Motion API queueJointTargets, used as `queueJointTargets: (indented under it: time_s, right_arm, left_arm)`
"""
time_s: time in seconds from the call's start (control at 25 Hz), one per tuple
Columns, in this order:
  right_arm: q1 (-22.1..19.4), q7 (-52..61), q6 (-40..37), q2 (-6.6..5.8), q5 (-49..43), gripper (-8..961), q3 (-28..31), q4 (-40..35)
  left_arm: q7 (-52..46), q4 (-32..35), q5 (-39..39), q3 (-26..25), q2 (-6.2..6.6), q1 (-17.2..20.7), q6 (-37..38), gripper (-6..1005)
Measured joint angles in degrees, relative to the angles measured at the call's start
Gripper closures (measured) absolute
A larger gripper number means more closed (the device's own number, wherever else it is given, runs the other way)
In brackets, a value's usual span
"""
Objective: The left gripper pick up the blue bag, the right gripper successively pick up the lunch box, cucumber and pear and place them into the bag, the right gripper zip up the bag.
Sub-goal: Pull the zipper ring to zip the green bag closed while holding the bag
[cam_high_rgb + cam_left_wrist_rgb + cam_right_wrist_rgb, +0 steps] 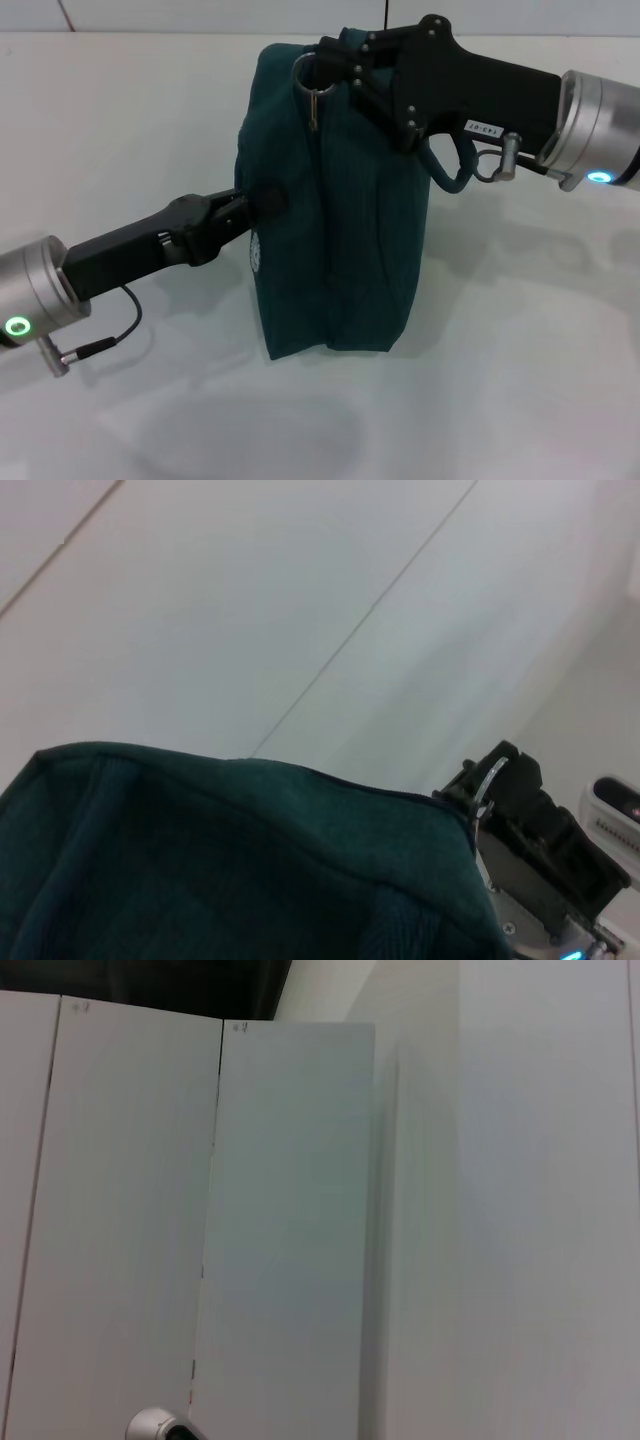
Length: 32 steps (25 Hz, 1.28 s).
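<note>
Near the middle of the white surface [520, 380] the blue bag [340, 240] stands upright, with its top closed and its small white round logo [255, 252] facing the left side. The left claw [262, 203] comes from the near left corner and presses against the side of the bag, just above the logo; its fingers are narrow, closed on a fold of the fabric. The right claw [325, 68] reaches in from the far right edge and sits at the top of the bag, closed on the ring zipper pull [308, 78]. One loop handle [445, 165] hangs below the right arm. In the left wrist view the bag's top edge [250, 830] fills the lower part.
</note>
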Motion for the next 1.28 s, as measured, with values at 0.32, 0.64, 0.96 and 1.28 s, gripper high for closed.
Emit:
queueJointTargets:
  time_s: [0.32, 0.64, 0.96, 1.28]
  right_arm:
    - [0.3, 0.1, 0.4, -0.01, 0.0, 945, 0.0, 0.0]
    - [0.3, 0.1, 2.0, 0.00, -0.1, 945, 0.0, 0.0]
    - [0.4, 0.1, 2.2, 0.01, -0.1, 945, 0.0, 0.0]
    - [0.3, 2.5, 2.2, 0.09, -0.2, 945, 0.0, 0.1]
  left_arm:
    - [1.1, -0.5, 0.0, 0.3, -0.03, 0.1, -0.2, 947]
    - [1.3, -0.5, 0.3, 0.3, 0.03, 0.6, 0.1, 949]
    - [1.3, -0.5, 2.3, 0.4, 0.07, 0.7, 0.1, 949]
    - [1.3, -0.5, 3.1, 0.4, 0.07, 0.7, 0.1, 949]
